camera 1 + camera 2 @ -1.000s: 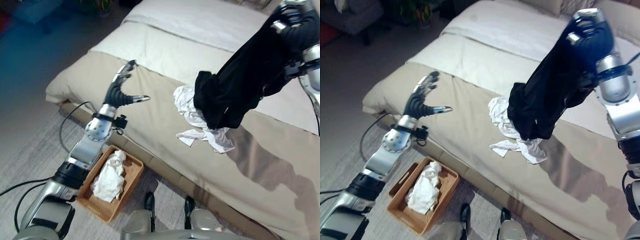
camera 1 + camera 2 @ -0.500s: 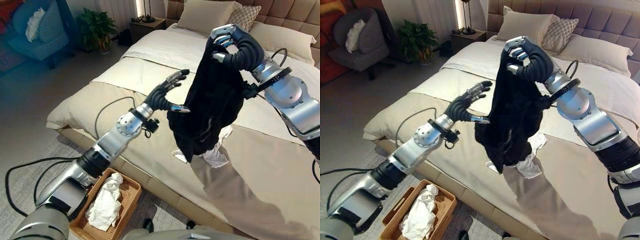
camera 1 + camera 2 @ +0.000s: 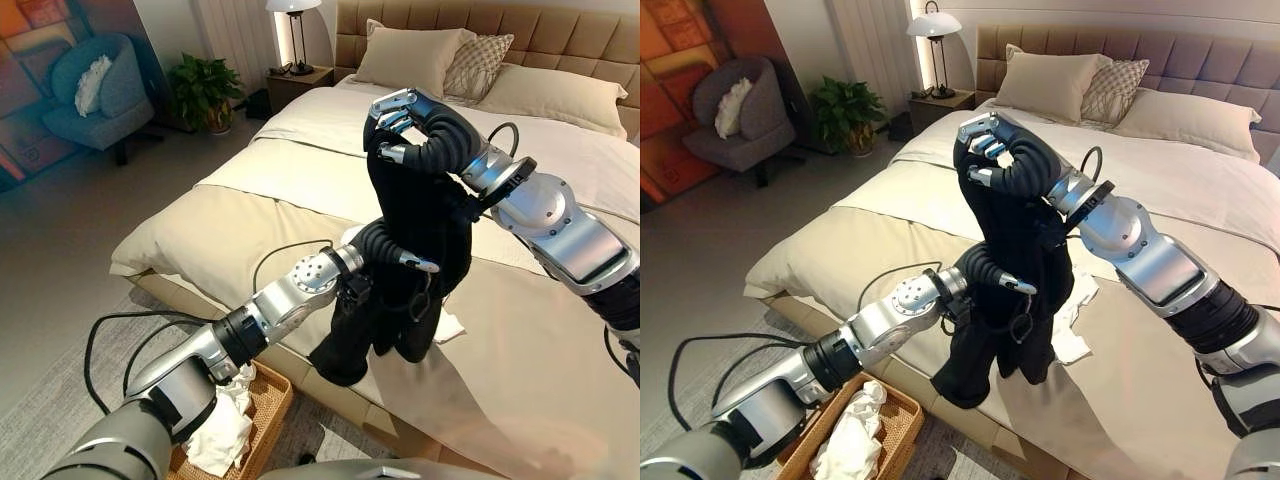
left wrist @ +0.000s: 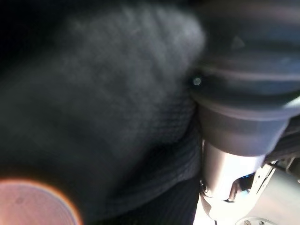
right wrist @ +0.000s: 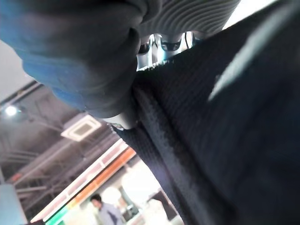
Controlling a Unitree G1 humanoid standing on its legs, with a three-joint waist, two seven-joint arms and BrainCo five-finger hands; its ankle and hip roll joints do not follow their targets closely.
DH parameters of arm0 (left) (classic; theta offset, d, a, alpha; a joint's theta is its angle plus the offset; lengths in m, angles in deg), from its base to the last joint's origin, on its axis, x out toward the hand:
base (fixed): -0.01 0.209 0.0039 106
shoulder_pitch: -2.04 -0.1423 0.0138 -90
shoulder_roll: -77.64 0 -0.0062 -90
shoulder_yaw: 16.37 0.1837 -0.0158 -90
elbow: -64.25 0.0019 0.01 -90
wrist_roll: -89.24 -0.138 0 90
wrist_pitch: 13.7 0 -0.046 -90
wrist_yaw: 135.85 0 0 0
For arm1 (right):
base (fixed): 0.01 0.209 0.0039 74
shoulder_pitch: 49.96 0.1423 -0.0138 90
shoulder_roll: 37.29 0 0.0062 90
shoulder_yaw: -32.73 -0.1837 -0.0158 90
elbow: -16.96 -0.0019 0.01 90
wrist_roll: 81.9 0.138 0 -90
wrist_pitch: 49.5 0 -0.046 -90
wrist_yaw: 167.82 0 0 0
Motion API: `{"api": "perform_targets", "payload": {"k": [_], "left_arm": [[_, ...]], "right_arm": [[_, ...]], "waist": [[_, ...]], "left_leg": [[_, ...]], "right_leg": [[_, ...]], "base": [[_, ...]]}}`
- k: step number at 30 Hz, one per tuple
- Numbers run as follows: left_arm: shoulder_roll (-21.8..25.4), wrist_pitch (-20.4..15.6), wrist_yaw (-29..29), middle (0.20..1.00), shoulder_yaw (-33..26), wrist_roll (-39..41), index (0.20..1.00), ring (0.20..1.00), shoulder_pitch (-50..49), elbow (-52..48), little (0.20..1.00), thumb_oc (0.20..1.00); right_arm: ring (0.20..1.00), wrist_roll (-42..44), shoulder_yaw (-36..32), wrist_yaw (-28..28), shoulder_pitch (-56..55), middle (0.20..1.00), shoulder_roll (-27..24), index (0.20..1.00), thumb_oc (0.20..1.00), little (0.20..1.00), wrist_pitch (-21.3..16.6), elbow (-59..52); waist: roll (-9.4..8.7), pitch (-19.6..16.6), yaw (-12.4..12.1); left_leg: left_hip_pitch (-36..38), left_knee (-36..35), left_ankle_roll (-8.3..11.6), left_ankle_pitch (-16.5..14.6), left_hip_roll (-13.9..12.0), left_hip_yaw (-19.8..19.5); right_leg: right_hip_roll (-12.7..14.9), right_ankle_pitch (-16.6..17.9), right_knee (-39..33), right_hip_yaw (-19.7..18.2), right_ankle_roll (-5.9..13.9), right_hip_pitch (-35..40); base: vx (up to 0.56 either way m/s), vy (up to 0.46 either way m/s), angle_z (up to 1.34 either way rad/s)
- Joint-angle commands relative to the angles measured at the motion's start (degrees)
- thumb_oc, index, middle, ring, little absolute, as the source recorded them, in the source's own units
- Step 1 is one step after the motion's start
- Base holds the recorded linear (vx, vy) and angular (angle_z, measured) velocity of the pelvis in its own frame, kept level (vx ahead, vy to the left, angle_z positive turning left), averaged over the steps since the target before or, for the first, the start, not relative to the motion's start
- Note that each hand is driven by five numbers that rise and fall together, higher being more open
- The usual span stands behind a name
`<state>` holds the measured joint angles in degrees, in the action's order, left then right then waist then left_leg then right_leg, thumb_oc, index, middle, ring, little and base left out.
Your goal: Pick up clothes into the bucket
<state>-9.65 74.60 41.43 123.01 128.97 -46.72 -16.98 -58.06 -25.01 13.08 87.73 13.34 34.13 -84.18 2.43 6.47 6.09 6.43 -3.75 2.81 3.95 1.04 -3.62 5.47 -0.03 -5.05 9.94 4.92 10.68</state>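
I am seeing my right hand point(image 3: 405, 112) holding the black garment point(image 3: 420, 215) up over the bed point(image 3: 200, 235), its fingers curling round the top of the cloth so the rest is hanging down in a long dark fold toward the near edge of the mattress. My left hand point(image 3: 992, 272) is reaching in from the near left and pressing into the middle of that hanging cloth; its thumb is sticking out past the fabric, but the fingers are buried in the folds, so I cannot tell whether they are gripping or lying straight. In the left wrist view the dark knit is covering nearly everything beside the hand's cover. Behind the garment, a white piece of clothing point(image 3: 1072, 318) is lying on the beige bedspread, partly hidden. Down on the floor at the near left, the woven basket point(image 3: 897, 412) is sitting beside the bed with white cloth point(image 3: 848, 438) already heaped in it. Pillows point(image 3: 405, 58) are resting at the far end against the headboard, and a lamp point(image 3: 934, 26) is standing far left.
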Motion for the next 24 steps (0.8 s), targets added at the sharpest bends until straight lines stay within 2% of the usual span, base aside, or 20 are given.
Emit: {"api": "perform_targets", "payload": {"k": [1,2,3,4,6,7,8,9,10,12,13,14,15,16,17,20,21,22,23,24], "left_arm": [[-3.02,-0.62,-1.29,0.74,3.45,2.0,0.74,0.74,6.3,6.05,0.74,0.74],[-3.02,-0.62,-1.3,0.74,3.46,2.0,0.74,0.74,6.31,6.05,0.74,0.74],[-2.77,-0.74,-1.42,0.288,3.38,2.6,0.288,0.288,6.12,5.73,0.288,0.288],[-1.77,-0.9,-1.76,0.2,3.05,2.51,0.2,0.2,5.61,4.94,0.2,0.2],[-0.03,-1.0,-2.11,0.2,2.65,1.17,0.2,0.2,5.08,3.81,0.2,0.2],[1.77,-1.25,-2.56,0.2,2.4,-2.06,0.2,0.2,5.27,2.63,0.2,0.2],[1.87,-1.21,-2.54,0.2,2.44,-2.12,0.2,0.2,5.2,2.51,0.2,0.2],[5.99,-2.92,-2.55,0.2,0.5,-11.31,0.2,0.2,5.29,-1.29,0.2,0.2],[6.06,-2.87,-2.53,0.2,0.55,-11.35,0.2,0.2,5.16,-1.39,0.2,0.2],[10.9,-5.11,-1.86,0.2,-3.15,-23.01,0.2,0.2,4.08,-7.05,0.2,0.2],[10.98,-5.05,-1.85,0.2,-3.14,-23.06,0.2,0.2,3.99,-7.16,0.2,0.2],[13.21,-6.28,-0.87,0.2,-5.77,-26.78,0.2,0.2,2.35,-9.65,0.2,0.2],[13.31,-6.2,-0.87,0.2,-5.79,-26.8,0.2,0.2,2.24,-9.81,0.2,0.2],[16.0,-6.69,-1.14,0.2,-8.75,-26.15,0.2,0.2,-1.15,-13.12,0.2,0.2],[16.12,-6.61,-1.17,0.2,-8.81,-26.12,0.2,0.2,-1.32,-13.27,0.2,0.2],[20.44,-6.98,-0.99,0.2,-13.54,-24.55,0.2,0.2,-6.59,-17.74,0.2,0.2],[22.02,-7.6,0.38,0.2,-17.08,-22.57,0.2,0.2,-8.93,-19.2,0.2,0.2],[23.23,-7.75,0.44,0.2,-18.09,-22.19,0.2,0.2,-9.77,-20.35,0.2,0.2],[26.83,-8.55,1.73,0.2,-22.45,-19.49,0.2,0.2,-11.36,-23.63,0.2,0.2],[27.05,-8.43,1.72,0.2,-22.73,-19.39,0.2,0.2,-11.68,-23.95,0.2,0.2]], "right_arm": [[0.2,3.09,-1.99,-2.99,6.69,0.2,0.84,0.2,0.2,0.2,-3.65,-2.97],[0.2,3.08,-2.01,-2.99,6.67,0.2,0.83,0.2,0.2,0.2,-3.64,-2.98],[0.2,3.03,-2.39,-3.15,6.43,0.2,0.98,0.2,0.2,0.2,-3.67,-2.78],[0.2,2.41,-3.3,-3.85,5.98,0.2,1.03,0.2,0.2,0.2,-3.77,-2.24],[0.231,1.29,-4.67,-4.45,4.87,0.231,1.19,0.231,0.231,0.231,-3.67,-1.28],[0.809,0.33,-5.54,-4.85,4.19,0.809,0.93,0.809,0.809,0.809,-3.66,-0.65],[0.918,0.3,-5.64,-4.85,4.1,0.918,0.98,0.918,0.918,0.918,-3.66,-0.68],[1.0,-1.88,-8.98,-5.51,1.65,1.0,0.59,1.0,1.0,1.0,-3.49,1.13],[1.0,-1.9,-9.08,-5.49,1.47,1.0,0.66,1.0,1.0,1.0,-3.47,1.07],[1.0,-4.2,-13.37,-6.8,-1.47,1.0,1.25,1.0,1.0,1.0,-3.15,4.46],[1.0,-4.2,-13.43,-6.78,-1.56,1.0,1.3,1.0,1.0,1.0,-3.15,4.43],[1.0,-2.98,-15.55,-7.75,-3.31,1.0,1.9,1.0,1.0,1.0,-3.08,7.64],[1.0,-2.97,-15.57,-7.73,-3.37,1.0,1.96,1.0,1.0,1.0,-3.11,7.65],[1.0,-1.79,-17.58,-8.3,-5.23,1.0,2.55,1.0,1.0,1.0,-2.93,10.87],[1.0,-1.78,-17.53,-8.28,-5.27,1.0,2.64,1.0,1.0,1.0,-2.94,10.88],[1.0,-2.32,-19.62,-9.75,-7.48,1.0,3.67,1.0,1.0,1.0,-2.11,16.36],[1.0,-2.91,-20.5,-11.27,-8.2,1.0,3.67,1.0,1.0,1.0,-1.64,19.25],[1.0,-3.42,-20.67,-11.46,-8.36,1.0,3.54,1.0,1.0,1.0,-1.24,20.51],[1.0,-4.38,-21.33,-12.72,-8.72,1.0,3.48,1.0,1.0,1.0,-0.47,25.0],[1.0,-4.36,-21.14,-12.73,-8.53,1.0,3.6,1.0,1.0,1.0,-0.55,25.14]], "waist": [[-2.45,-2.2,-0.71],[-2.45,-2.2,-0.73],[-2.4,-2.19,-0.74],[-2.22,-2.06,-0.81],[-2.12,-2.08,-1.02],[-2.06,-2.1,-1.21],[-2.13,-2.08,-1.21],[-2.14,-2.12,-1.75],[-2.18,-2.21,-1.78],[-2.3,-2.15,-2.72],[-2.36,-2.19,-2.7],[-2.48,-2.05,-3.31],[-2.54,-2.09,-3.26],[-2.62,-1.91,-4.16],[-2.63,-1.98,-4.13],[-2.59,-1.48,-5.3],[-2.58,-1.24,-5.88],[-2.52,-1.08,-6.21],[-2.35,-1.08,-6.96],[-2.41,-1.09,-6.78]], "left_leg": [[-1.25,5.59,0.55,-6.18,-0.09,0.45],[-1.27,5.61,0.55,-6.18,-0.08,0.45],[-1.31,5.66,0.49,-6.23,-0.05,0.35],[-1.42,5.89,0.4,-6.38,0.02,0.27],[-1.51,6.18,0.3,-6.55,0.11,0.18],[-1.54,6.25,0.24,-6.65,0.14,0.11],[-1.52,6.27,0.24,-6.66,0.14,0.12],[-1.98,6.52,0.03,-6.41,0.35,-0.14],[-1.67,6.48,0.09,-6.9,0.26,-0.16],[-2.3,7.09,-0.17,-6.82,0.61,-0.58],[-2.33,7.15,-0.18,-6.85,0.62,-0.59],[-2.52,7.42,-0.27,-6.96,0.75,-0.92],[-2.54,7.46,-0.27,-6.98,0.77,-0.95],[-2.77,7.88,-0.35,-7.12,1.01,-1.48],[-2.43,7.85,-0.29,-7.66,0.91,-1.5],[-2.46,8.07,-0.34,-7.76,1.06,-2.28],[-2.68,8.14,-0.28,-7.64,1.1,-2.6],[-2.78,8.13,-0.28,-7.56,1.17,-2.87],[-2.85,7.93,-0.28,-7.4,1.36,-3.65],[-2.84,7.91,-0.27,-7.4,1.37,-3.69]], "right_leg": [[1.34,-2.54,6.39,0.52,0.81,-3.47],[1.35,-2.55,6.41,0.51,0.82,-3.49],[1.39,-2.61,6.5,0.58,0.8,-3.51],[1.51,-2.71,6.71,0.64,0.8,-3.59],[1.56,-2.77,6.88,0.61,0.8,-3.65],[1.58,-2.81,6.92,0.61,0.83,-3.63],[1.59,-2.82,6.93,0.59,0.83,-3.61],[1.82,-2.53,6.88,0.91,0.87,-3.69],[1.73,-2.98,6.86,0.87,0.89,-3.41],[1.93,-2.85,7.19,1.25,0.92,-3.65],[1.94,-2.88,7.23,1.26,0.92,-3.66],[1.99,-3.07,7.42,1.55,0.81,-3.63],[2.01,-3.09,7.43,1.58,0.81,-3.63],[2.09,-3.24,7.66,1.86,0.78,-3.55],[1.98,-3.73,7.65,1.8,0.8,-3.25],[2.09,-4.26,8.45,2.37,0.61,-3.11],[2.19,-4.48,9.05,2.73,0.49,-3.3],[2.19,-4.55,9.42,2.88,0.44,-3.47],[2.3,-4.82,10.17,3.34,0.28,-3.84],[2.31,-4.88,10.24,3.37,0.28,-3.86]], "base": [[0.0,0.0,0.0],[0.0,0.0,0.0],[0.0,0.0,0.0],[0.0,0.0,0.0],[0.0,0.0,0.0],[0.0,0.0,0.0],[0.0,0.0,0.0],[0.0,0.0,0.0],[0.0,0.0,0.0],[0.0,0.004,0.05],[0.01,0.009,0.05],[0.0,0.0,0.0],[0.01,0.006,0.12],[0.04,-0.006,0.15],[0.04,-0.006,0.14],[0.01,0.001,0.16],[-0.01,0.001,0.13],[-0.01,0.007,0.19],[0.0,0.007,0.18],[0.0,0.014,0.2]]}}
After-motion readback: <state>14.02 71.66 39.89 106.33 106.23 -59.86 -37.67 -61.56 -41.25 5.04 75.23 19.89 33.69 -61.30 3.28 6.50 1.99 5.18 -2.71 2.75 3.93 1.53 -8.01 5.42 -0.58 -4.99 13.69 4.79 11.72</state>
